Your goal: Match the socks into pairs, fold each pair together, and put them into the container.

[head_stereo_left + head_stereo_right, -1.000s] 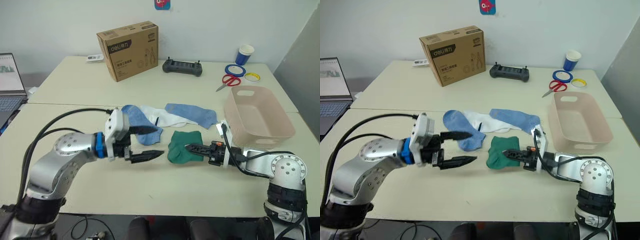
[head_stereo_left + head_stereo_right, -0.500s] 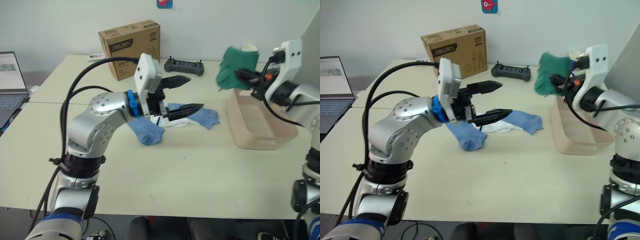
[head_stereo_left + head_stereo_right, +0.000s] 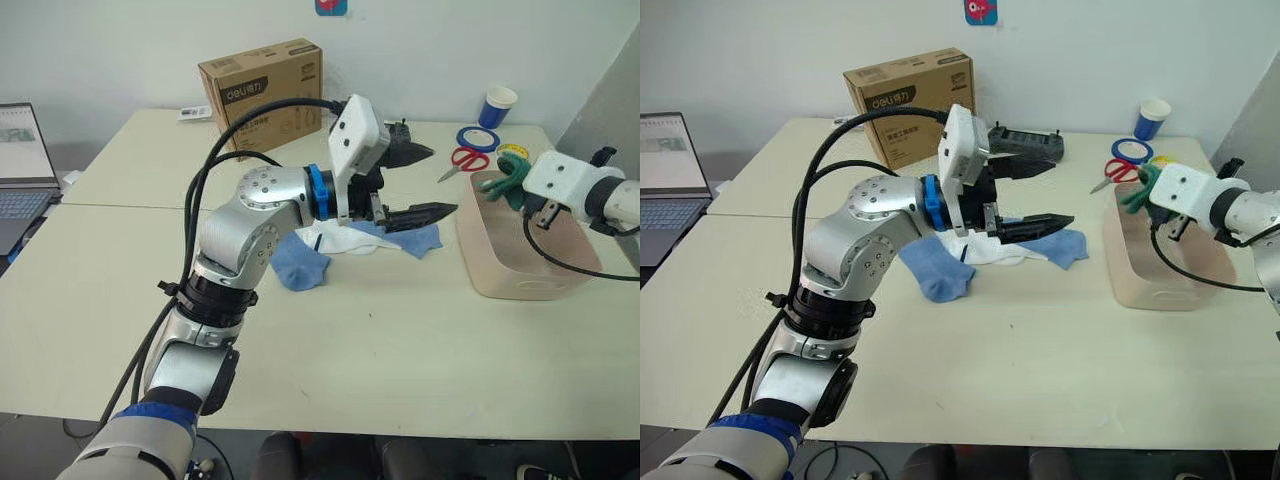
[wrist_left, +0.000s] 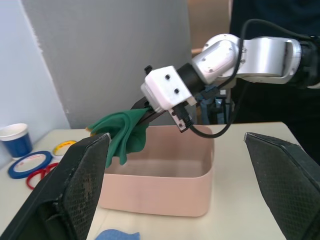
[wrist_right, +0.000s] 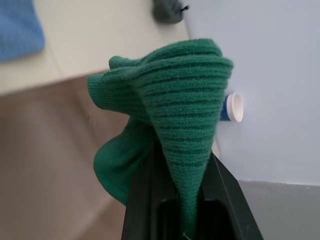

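My right gripper [image 3: 557,176] is shut on a bunched dark green sock [image 3: 505,184], holding it just over the far left corner of the pale pink container [image 3: 520,285]. The right wrist view shows the green sock [image 5: 170,110] pinched between the fingers, hanging over the basin. My left gripper [image 3: 425,182] hangs open and holds nothing, above the table just left of the container. Under it lie a light blue sock [image 3: 298,262], a white sock [image 3: 340,238] and another light blue sock [image 3: 418,238]. The left wrist view looks at the container [image 4: 155,192] and the green sock [image 4: 122,132].
A brown cardboard box [image 3: 262,85] stands at the back of the table, with a black controller [image 3: 1025,142] to its right. A blue cup [image 3: 497,105], tape rolls [image 3: 472,138] and red scissors [image 3: 460,160] lie behind the container. A laptop [image 3: 18,170] sits far left.
My right gripper has lifted the green sock from the table to the container's far left rim. My left arm has swung further right, still open.
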